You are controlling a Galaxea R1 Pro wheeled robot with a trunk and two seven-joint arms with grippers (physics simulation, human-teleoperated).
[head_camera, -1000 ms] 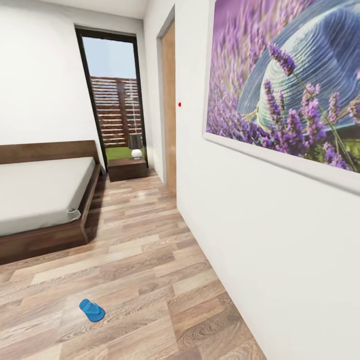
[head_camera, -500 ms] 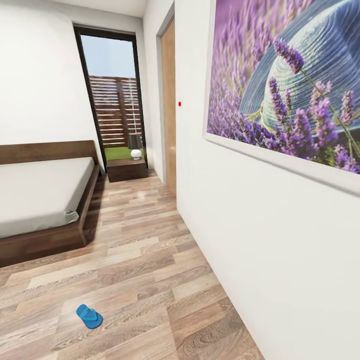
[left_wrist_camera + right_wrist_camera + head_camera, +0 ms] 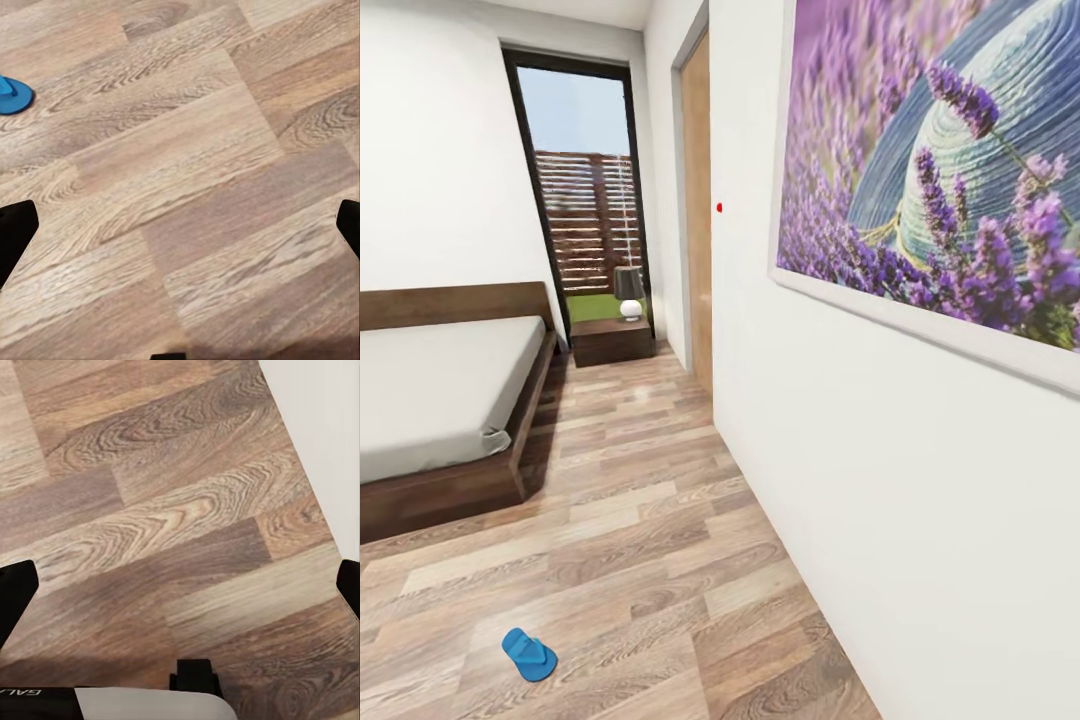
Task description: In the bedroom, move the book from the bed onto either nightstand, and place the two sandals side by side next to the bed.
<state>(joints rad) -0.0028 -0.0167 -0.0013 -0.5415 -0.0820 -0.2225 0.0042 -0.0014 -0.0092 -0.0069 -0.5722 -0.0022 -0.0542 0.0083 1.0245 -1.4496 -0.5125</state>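
On the wood-plank floor (image 3: 660, 520) ahead of the left end effector (image 3: 180, 225) lies one blue sandal (image 3: 528, 654), flat and alone, well apart from the bed (image 3: 440, 400) and from the nightstand (image 3: 612, 340) that stands by the window at the far end with a small lamp (image 3: 630, 290) on it. From the left wrist camera the sandal's rounded end sits off to one side of the spread fingertips (image 3: 15, 229), beyond their reach and not between them. Both end effectors hang over bare planks, the right end effector (image 3: 180, 592) just beside the white wall (image 3: 322, 427), each with its fingers spread wide and holding nothing. I judge the sandal light, thin and somewhat flexible, likely to slide on smooth planks if nudged; pinching across the sole's edge or taking the thong strap looks the surest hold. No book or second sandal can be made out.
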